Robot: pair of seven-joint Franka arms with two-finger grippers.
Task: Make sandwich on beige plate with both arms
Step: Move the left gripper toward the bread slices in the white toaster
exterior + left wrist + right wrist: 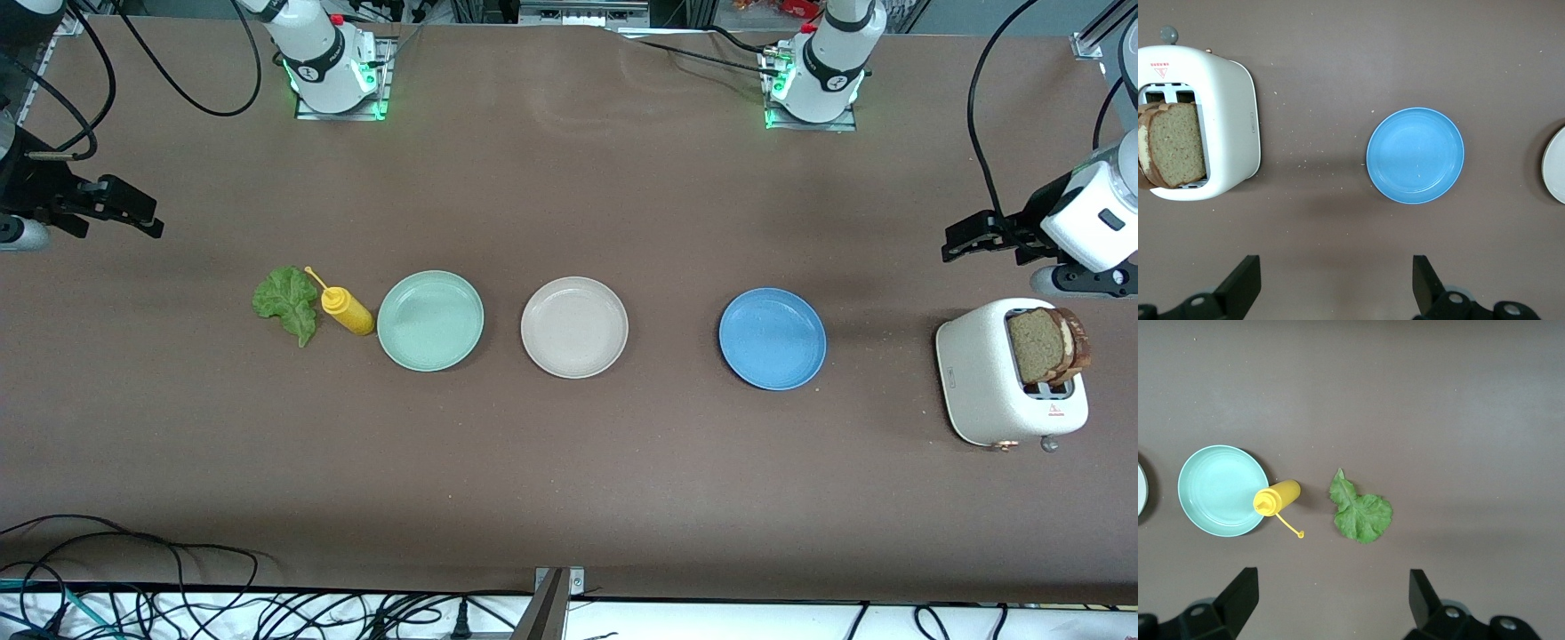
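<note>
Toaster (987,378) sits closest, two bread slices (1049,345) standing up from its slots, left claw (965,244) spread wide above the desk (569,462) beside it. Right claw (133,213) also gapes empty, near the lettuce leaf (286,302) — limp, featherlight, pinch an edge. Bread is soft, crumbly, so grip the exposed crust; beige plate (574,326) waits bare, well away from the toaster.

Mint-green plate (430,320), round, shallow, resting on brown table (569,178) toward the right arm's end. Yellow squeeze bottle (347,310), just beside that plate's rim, cap off and hanging by its strap. Blue plate (772,339), round, toward the left arm's end, apart from everything around it. White toaster (982,373), two slots on top, grey knob and lever at one end.
</note>
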